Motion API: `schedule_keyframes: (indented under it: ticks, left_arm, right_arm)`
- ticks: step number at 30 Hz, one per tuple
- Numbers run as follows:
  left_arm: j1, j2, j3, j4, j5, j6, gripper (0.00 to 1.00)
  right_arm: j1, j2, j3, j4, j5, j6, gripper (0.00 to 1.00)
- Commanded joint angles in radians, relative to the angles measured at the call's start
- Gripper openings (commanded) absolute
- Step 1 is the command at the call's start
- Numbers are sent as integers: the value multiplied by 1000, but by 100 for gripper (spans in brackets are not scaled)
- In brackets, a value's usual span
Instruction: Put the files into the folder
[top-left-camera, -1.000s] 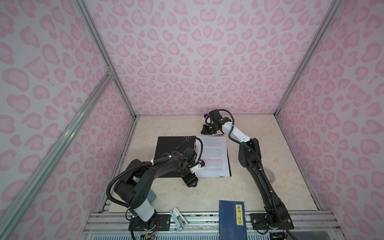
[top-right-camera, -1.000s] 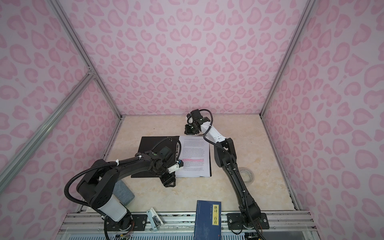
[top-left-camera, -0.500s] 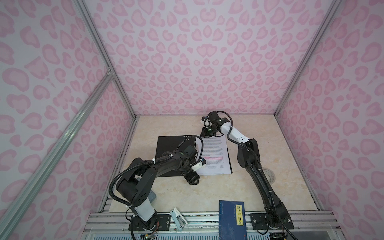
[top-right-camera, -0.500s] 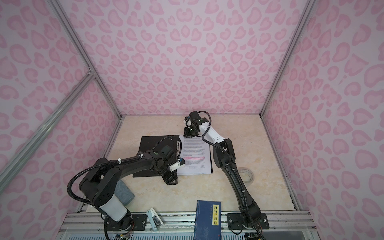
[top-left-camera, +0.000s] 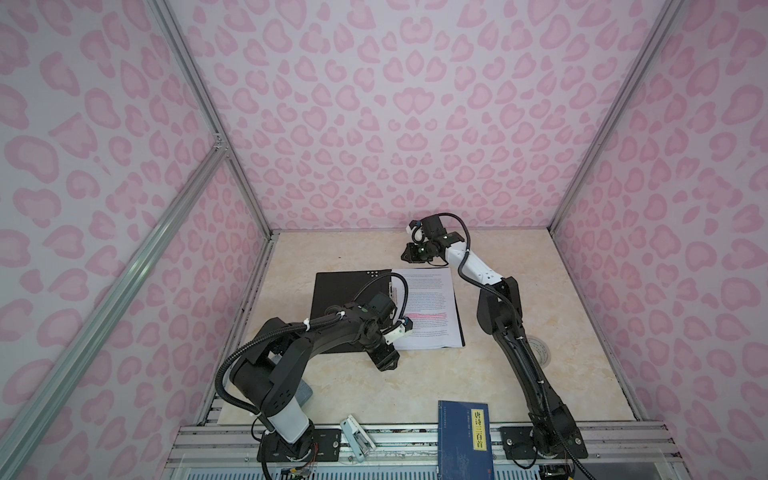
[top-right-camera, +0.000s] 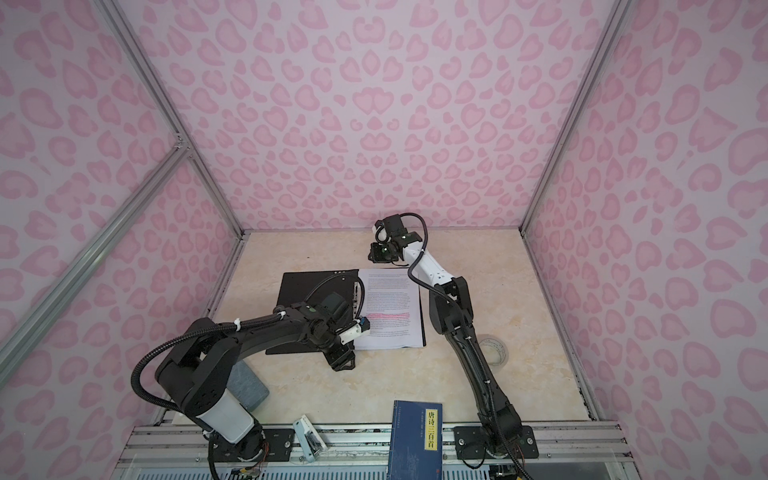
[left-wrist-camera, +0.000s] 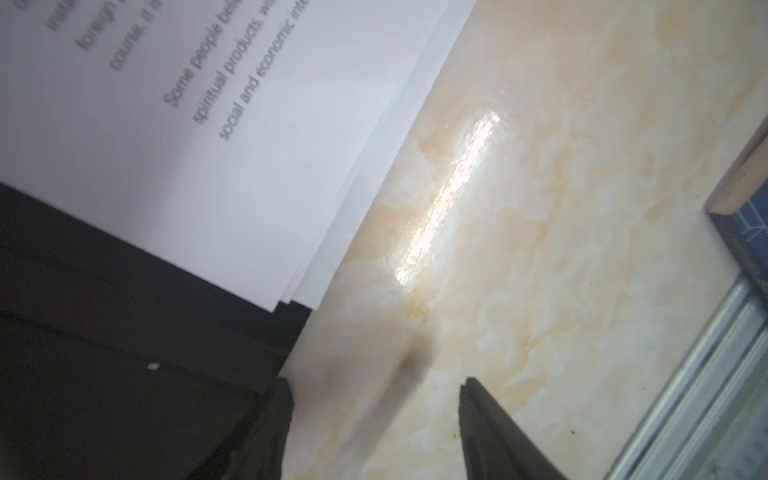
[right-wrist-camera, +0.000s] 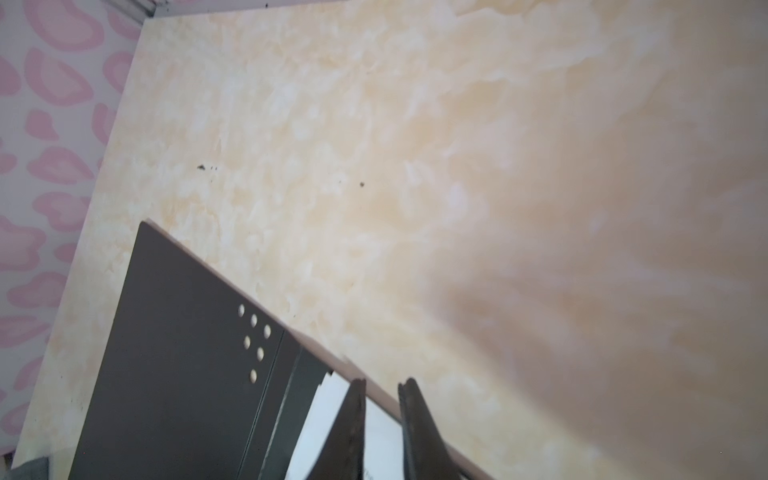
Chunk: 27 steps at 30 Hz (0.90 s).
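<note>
1. Open folder (top-left-camera: 345, 307): flat on counter (top-left-camera: 519, 386), mid-left, black inside facing up, dots at its far edge.
2. L gripper (left-wrist-camera: 374, 415): low over bare counter just off folder's near edge, by the near corner of the paper stack. Jaws well apart, nothing btwn them.
3. The files (top-left-camera: 430, 307): white printed sheets w/ pink highlighted lines, stacked on folder's right half. Sheets slightly fanned at the near corner in the left wrist view.
4. R gripper (right-wrist-camera: 382, 415): at far edge of files, tips over the paper's edge in the right wrist view. Jaws only a slit apart, gripping nothing.
5. Dk blue book (top-left-camera: 463, 436) w/ yellow title strip: at counter's front edge, well apart from folder.
6. Clear tape roll (top-right-camera: 494, 351): flat on counter, right of files.
</note>
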Motion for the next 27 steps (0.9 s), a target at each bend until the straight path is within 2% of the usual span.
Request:
schedule_keyframes:
  ticks: [1, 15, 27]
  left_arm:
    - [-4, 25, -7, -61, -83, -2, 68]
    - [-28, 71, 11, -74, -114, -15, 67]
    - [-30, 106, 11, -75, -131, -31, 67]
  right_arm:
    - [-13, 46, 28, 62, -28, 77, 19]
    - [-17, 122, 77, -18, -149, 51, 19]
    - [-1, 92, 76, -156, -128, -79, 15]
